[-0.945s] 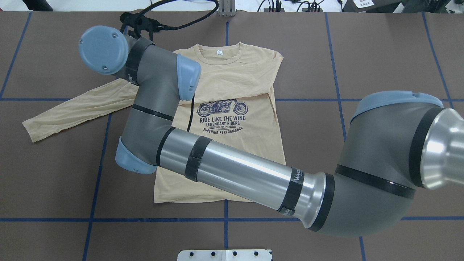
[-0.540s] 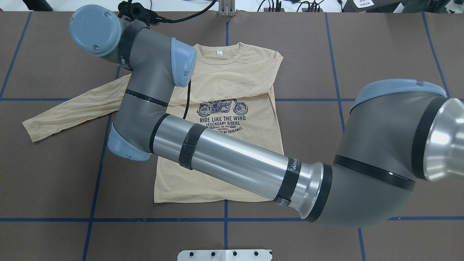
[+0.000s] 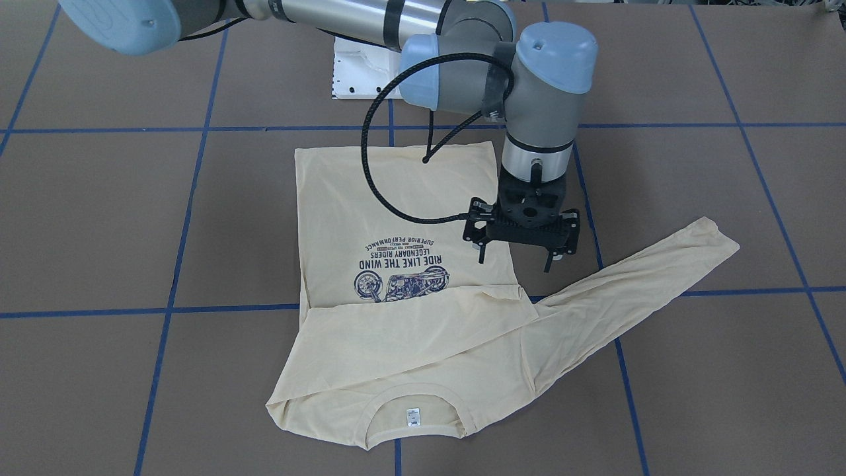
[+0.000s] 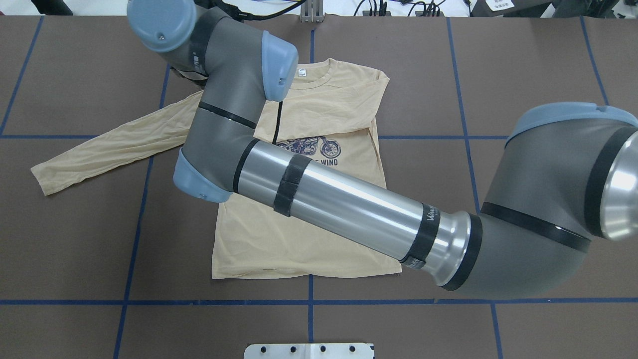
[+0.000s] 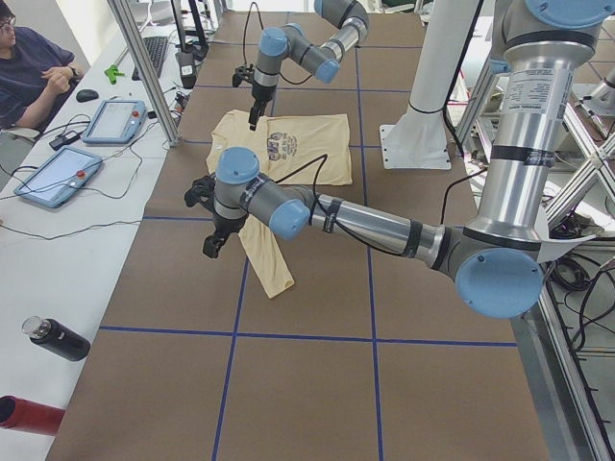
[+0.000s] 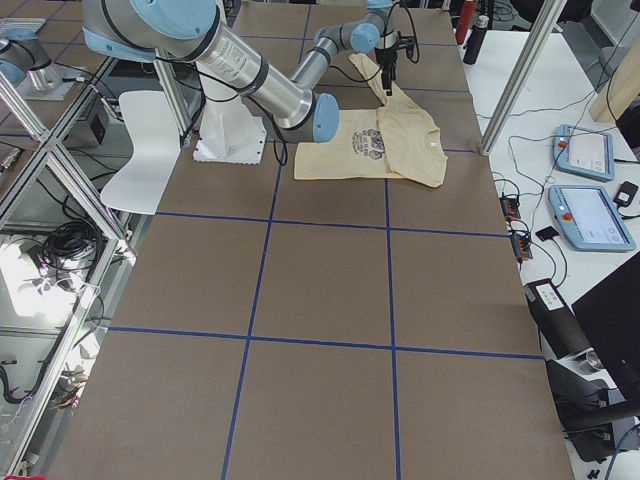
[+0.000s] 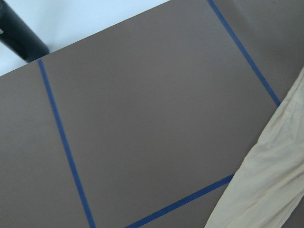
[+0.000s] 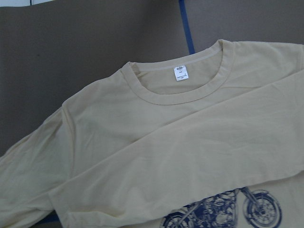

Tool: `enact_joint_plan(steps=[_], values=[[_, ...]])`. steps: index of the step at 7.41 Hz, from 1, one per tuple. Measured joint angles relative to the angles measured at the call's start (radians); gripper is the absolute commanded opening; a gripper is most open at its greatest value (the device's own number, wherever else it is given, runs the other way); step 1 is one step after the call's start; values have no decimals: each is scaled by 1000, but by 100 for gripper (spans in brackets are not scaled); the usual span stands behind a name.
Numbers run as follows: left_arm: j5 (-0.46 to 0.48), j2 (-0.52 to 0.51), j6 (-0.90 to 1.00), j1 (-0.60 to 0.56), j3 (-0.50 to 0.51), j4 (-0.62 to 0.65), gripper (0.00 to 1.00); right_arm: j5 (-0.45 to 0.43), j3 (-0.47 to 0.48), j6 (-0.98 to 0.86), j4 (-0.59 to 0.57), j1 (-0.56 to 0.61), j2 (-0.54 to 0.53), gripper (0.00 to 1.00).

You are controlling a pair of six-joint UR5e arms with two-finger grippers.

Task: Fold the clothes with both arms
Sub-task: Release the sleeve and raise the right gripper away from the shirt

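Brown tabletop [image 3: 132, 218] with blue tape lines fills the front-facing view. The shirt [image 3: 337, 211] lies flat about its middle, collar toward the operators' edge and hem toward the robot's edge. Its print [image 3: 400, 271] reads "RIDE LIKE THE WIND", "LEGENDARY RIDERS", "SUPERIOR PERFORMANCE", with a motorcycle; the writing on the white neck label [image 3: 413, 416] is too small to read. One sleeve is folded across the chest, and the other stretches toward the table end at the robot's left. The right arm [image 3: 542, 99] reaches across, and the right gripper [image 3: 515, 259] hangs over the shirt's side near that long sleeve, fingers spread wide with nothing between them. From overhead this arm covers most of the print, and only "WIND" is readable. In the left view the left arm [image 5: 365, 223] has the left gripper [image 5: 211, 245] appearing beside the long sleeve; how its fingers stand I cannot tell. The left wrist view shows table and a piece of sleeve. The right wrist view shows collar, label and motorcycle.
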Motion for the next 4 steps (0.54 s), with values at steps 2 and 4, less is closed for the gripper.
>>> enact_joint_plan(steps=[2,4], values=[[8,95,-46,57,2,-126,100,62,289,-156,-48,60,-268,99],[93,161,-177,177,20,-261,100,132,520,-333,-59,141,-523,99]])
